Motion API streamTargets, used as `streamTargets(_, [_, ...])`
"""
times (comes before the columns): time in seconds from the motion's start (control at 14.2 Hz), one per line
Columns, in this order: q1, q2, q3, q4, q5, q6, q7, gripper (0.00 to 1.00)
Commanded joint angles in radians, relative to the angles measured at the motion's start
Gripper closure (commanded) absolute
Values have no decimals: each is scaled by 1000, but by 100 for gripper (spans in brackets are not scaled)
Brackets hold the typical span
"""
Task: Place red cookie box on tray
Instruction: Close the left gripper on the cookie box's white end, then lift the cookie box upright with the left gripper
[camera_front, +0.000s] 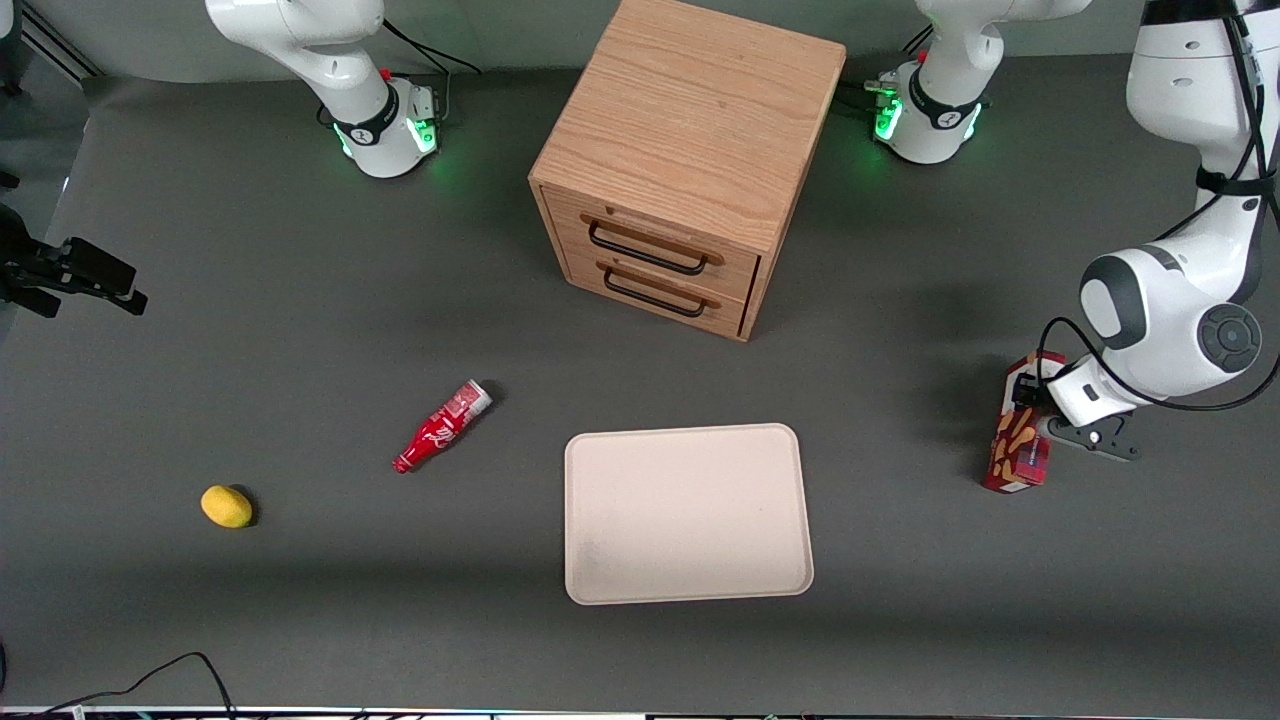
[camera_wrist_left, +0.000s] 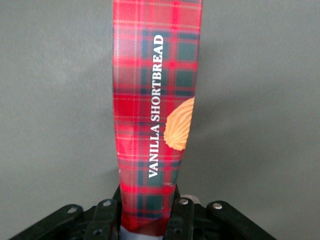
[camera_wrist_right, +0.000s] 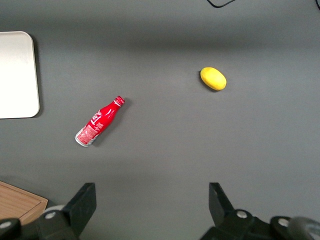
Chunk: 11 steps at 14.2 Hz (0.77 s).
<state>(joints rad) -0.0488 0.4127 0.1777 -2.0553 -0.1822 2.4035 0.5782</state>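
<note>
One grasp is made: at the right edge of the front frame my gripper (camera_front: 1022, 402) clamps the red cookie box (camera_front: 1020, 452), well apart from the tray (camera_front: 688, 512) at lower centre, so next I lift and carry across.

The left arm (camera_front: 1170, 300) is glossy white with grey joint caps, black cables looping along it, and a black gripper (camera_front: 1022, 395); its base glows green.

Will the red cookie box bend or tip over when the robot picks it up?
Probably stiff: the red cookie box looks like flat-sided cardboard. It is slim, so it might tip if let go. The gripper seems shut on its broad faces.
</note>
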Motion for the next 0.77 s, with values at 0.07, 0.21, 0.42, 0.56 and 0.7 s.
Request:
streamTargets(0.07, [3,-63,9,130,-20,-203,23,100])
streamTargets(0.21, [3,-69,28,294,-19,-439,11,100])
streamTargets(0.42, [3,-74,48,502,-13,-703,-49,100])
streamTargets(0.56, [-2,-77,46,636,-6,-852,-133,100])
streamTargets(0.7, [-11,-78,37,733,-16,-952,-246,100])
